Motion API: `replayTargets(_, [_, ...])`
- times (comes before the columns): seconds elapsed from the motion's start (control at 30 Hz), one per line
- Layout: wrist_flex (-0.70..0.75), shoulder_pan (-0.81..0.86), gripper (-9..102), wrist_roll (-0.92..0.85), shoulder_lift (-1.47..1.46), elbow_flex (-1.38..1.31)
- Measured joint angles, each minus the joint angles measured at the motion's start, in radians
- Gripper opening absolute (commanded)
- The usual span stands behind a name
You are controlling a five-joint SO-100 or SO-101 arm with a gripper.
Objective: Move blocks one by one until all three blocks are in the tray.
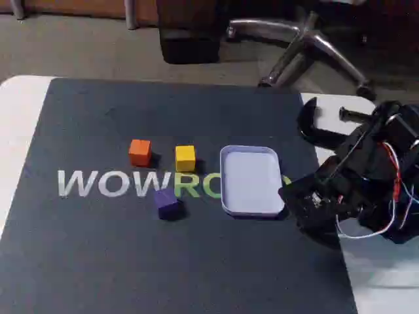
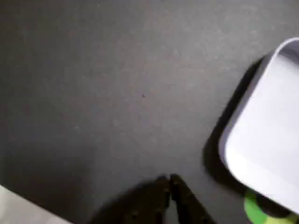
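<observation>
Three small cubes rest on the dark mat in the fixed view: orange block (image 1: 139, 152), yellow block (image 1: 185, 157) and purple block (image 1: 167, 202) in front of them. The pale lavender tray (image 1: 252, 181) sits to their right with nothing in it; its corner (image 2: 261, 140) appears at the right of the wrist view. My gripper (image 2: 168, 181) pokes in from the bottom of the wrist view, fingertips together, holding nothing, hovering over bare mat beside the tray. In the fixed view the black arm (image 1: 340, 190) is folded low at the tray's right side.
The dark mat (image 1: 131, 261) carries pale "WOWRO" lettering and lies on a white table (image 1: 19, 104). A black clamp (image 1: 308, 124) stands behind the arm. An office chair base (image 1: 308, 46) is on the floor beyond the table.
</observation>
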Motion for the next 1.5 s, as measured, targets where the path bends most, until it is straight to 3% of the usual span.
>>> replayTargets(0.23, [0.0, 0.075, -4, 0.0, -0.003, 0.0])
replayTargets(0.67, [-0.014, 0.043, -8, -0.005, -0.003, 0.0])
replayTargets(0.87, [-0.161, 0.063, -8, -0.003, -0.005, 0.0])
replayTargets(1.03, [-0.397, 0.144, -8, 0.0, -0.012, 0.0])
replayTargets(1.17, [-0.482, 0.236, -8, -0.049, -0.014, -0.003])
replayTargets(1.3, [-0.417, 0.307, -8, -0.083, -0.014, -0.106])
replayTargets(1.5, [-0.13, 0.357, -8, -0.083, -0.167, -0.443])
